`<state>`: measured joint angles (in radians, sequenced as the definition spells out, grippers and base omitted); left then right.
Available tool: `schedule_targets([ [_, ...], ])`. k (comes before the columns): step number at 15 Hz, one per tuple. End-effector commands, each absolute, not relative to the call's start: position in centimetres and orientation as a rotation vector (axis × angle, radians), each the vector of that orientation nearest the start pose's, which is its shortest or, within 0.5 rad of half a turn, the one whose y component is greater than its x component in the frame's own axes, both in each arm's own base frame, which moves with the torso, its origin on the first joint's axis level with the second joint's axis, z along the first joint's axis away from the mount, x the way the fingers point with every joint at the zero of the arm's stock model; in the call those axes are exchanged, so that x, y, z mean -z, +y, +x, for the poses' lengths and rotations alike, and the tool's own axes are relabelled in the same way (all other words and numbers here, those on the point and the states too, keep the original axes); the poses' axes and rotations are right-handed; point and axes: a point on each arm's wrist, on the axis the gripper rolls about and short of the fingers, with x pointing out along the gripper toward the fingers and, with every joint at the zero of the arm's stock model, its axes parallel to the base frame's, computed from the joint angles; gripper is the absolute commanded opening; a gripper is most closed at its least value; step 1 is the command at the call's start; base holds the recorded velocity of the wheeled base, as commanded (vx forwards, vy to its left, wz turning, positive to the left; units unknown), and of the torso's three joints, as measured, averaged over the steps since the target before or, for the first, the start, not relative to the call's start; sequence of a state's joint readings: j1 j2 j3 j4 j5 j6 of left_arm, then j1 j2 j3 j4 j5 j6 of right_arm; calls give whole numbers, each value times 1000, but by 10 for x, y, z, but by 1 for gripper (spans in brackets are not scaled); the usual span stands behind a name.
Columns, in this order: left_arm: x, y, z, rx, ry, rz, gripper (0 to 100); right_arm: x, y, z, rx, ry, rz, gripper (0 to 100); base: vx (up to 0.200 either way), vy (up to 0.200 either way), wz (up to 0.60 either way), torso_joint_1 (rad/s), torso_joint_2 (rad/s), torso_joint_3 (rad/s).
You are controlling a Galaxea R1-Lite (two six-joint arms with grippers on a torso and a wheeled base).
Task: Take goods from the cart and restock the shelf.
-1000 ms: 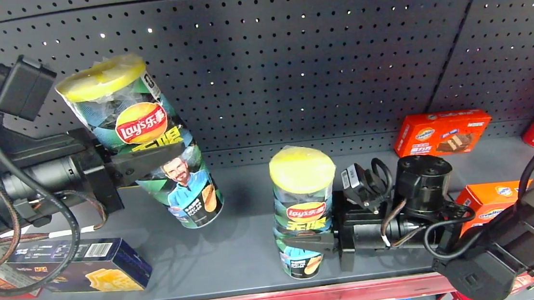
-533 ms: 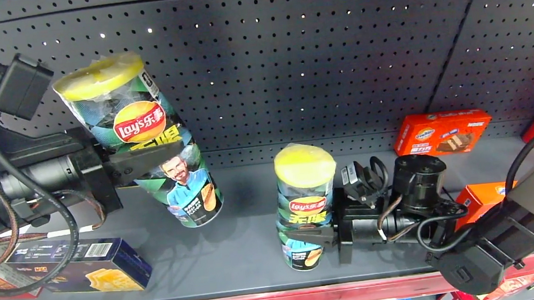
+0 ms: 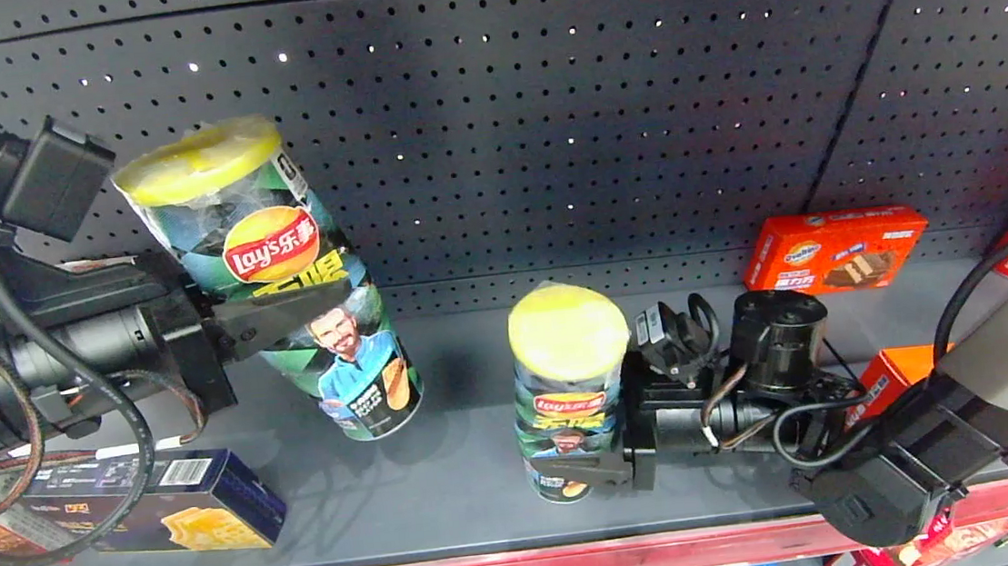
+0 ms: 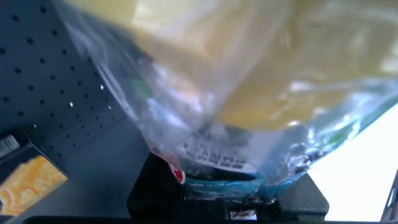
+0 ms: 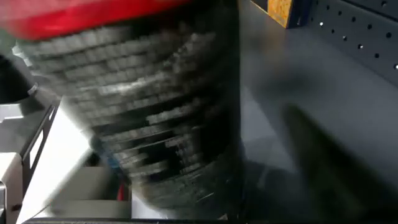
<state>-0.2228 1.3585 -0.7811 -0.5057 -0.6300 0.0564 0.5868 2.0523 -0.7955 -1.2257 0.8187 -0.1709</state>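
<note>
Head camera looks forward and down at the shelf (image 3: 468, 496), close. The wrist cameras sit hard against the left chip can (image 4: 249, 87) and right chip can (image 5: 155, 112); all three catch the pegboard (image 3: 544, 115).

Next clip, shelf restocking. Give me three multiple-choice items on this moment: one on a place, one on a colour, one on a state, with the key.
1. Where on the shelf does the blue box lie?
A) back right
B) front left
C) middle back

2. What colour is the middle can lid?
A) red
B) white
C) yellow

3. How does the left gripper hold the left can?
A) tilted, lid up
B) flat on its side
C) upside down

Key:
1 B, the box lies by the front edge, below the left arm.
2 C, the lid is plain yellow.
3 A, the can leans while its lid stays uppermost.
</note>
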Motion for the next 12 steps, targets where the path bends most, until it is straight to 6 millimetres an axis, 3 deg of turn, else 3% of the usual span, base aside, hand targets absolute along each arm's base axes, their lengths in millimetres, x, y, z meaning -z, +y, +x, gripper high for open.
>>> schedule_targets([
  [1,-251,-62,212,856,58,36,0,-129,207,286,-1395,-107,-141,100,0,0,0,0,0,0],
  [3,-252,-62,212,854,55,37,0,-137,194,280,-1373,-113,-143,100,0,0,0,0,0,0],
  [6,-252,-61,211,854,55,37,0,-157,166,250,-1339,-134,-147,100,0,0,0,0,0,0],
  [9,-252,-61,209,854,52,38,0,-179,119,201,-1265,-177,-154,100,0,0,0,0,0,0],
  [12,-255,-59,202,852,35,41,0,-192,71,178,-1091,-221,-162,100,0,0,0,0,0,0],
])
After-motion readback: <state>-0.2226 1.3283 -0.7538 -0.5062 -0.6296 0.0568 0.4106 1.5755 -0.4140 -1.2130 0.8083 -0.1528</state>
